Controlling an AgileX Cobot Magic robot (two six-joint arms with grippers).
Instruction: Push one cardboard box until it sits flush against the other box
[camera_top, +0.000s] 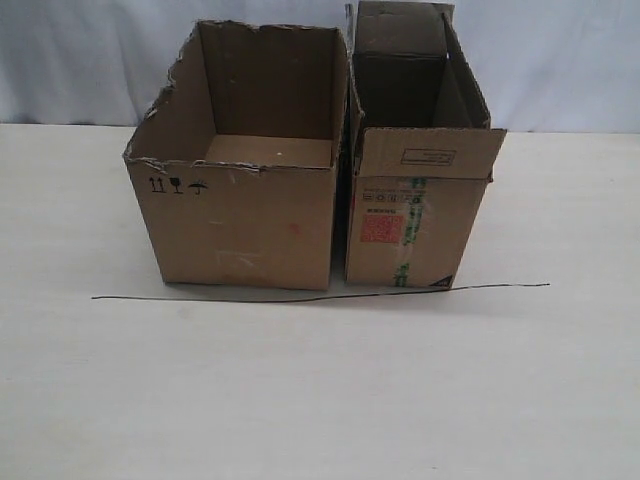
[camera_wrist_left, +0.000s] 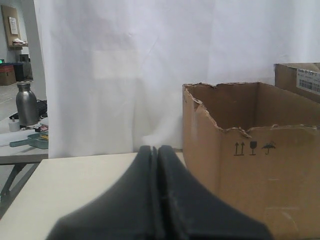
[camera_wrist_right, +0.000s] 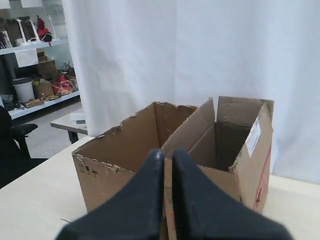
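Note:
The cardboard box, narrow with flaps, green tape and a red label on its end, stands on the right. The other box, wider with a ragged torn rim and black symbols, stands right beside it on the left. Only a thin dark slit shows between their front corners. Neither gripper appears in the exterior view. My left gripper is shut and empty, well above the table, beside the other box. My right gripper is shut with a hairline gap, empty, facing the other box and the cardboard box.
A thin black line runs across the pale table just in front of both boxes. A white curtain hangs behind. Off the table stand a metal bottle and shelves.

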